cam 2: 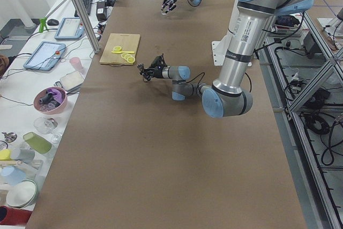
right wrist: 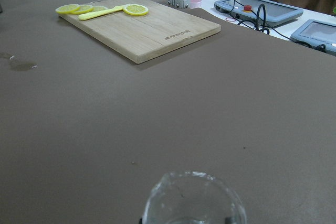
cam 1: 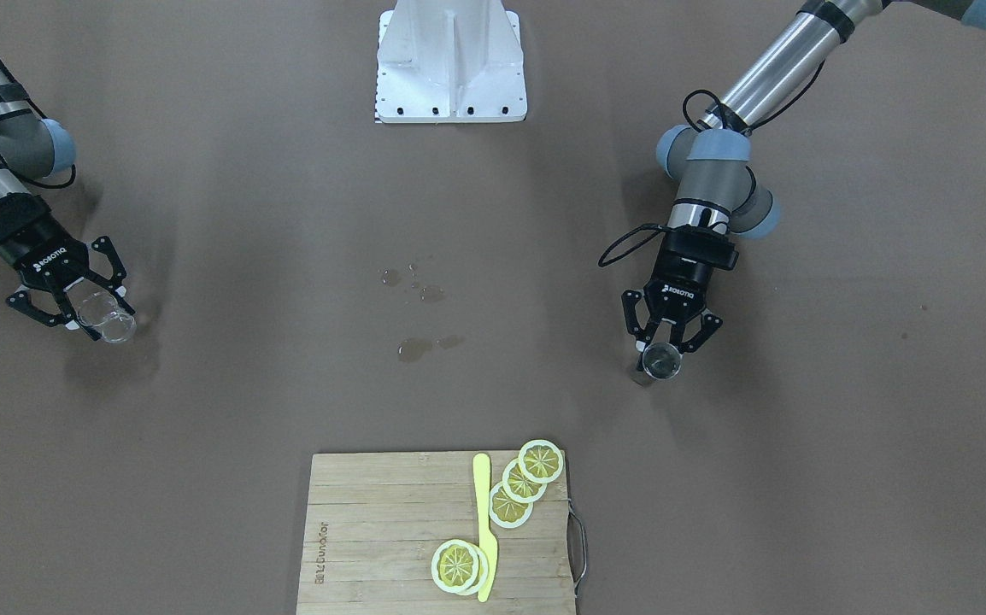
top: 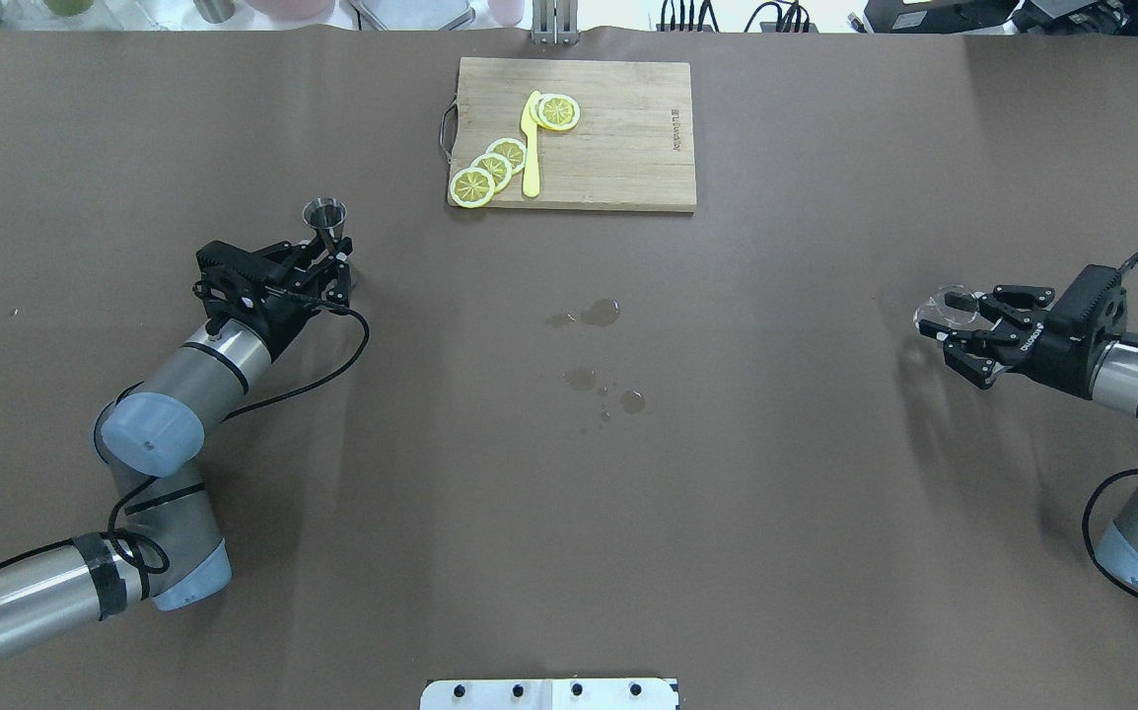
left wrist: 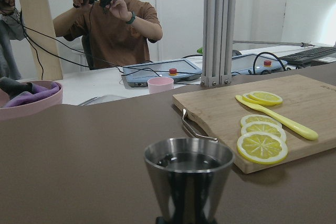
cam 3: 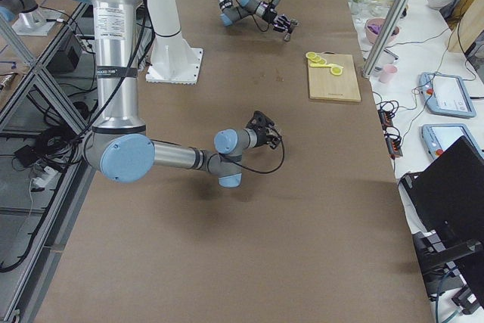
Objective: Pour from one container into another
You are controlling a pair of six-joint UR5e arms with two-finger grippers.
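Exterior front-facing view shows ROBOTIQ printed on both tools: the left gripper [cam 1: 662,348] is clamped on a steel cup [cam 1: 662,364] and the right gripper [cam 1: 100,310] on a clear glass [cam 1: 117,327], well apart across the open table [cam 1: 288,256], with wet spots [cam 1: 414,348] between them and an engraved cutting board [cam 1: 373,512] at the edge.

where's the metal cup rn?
Overhead view, left side: the metal cup sits between the left gripper's fingers, on the robot's side of the cutting board's handle end.
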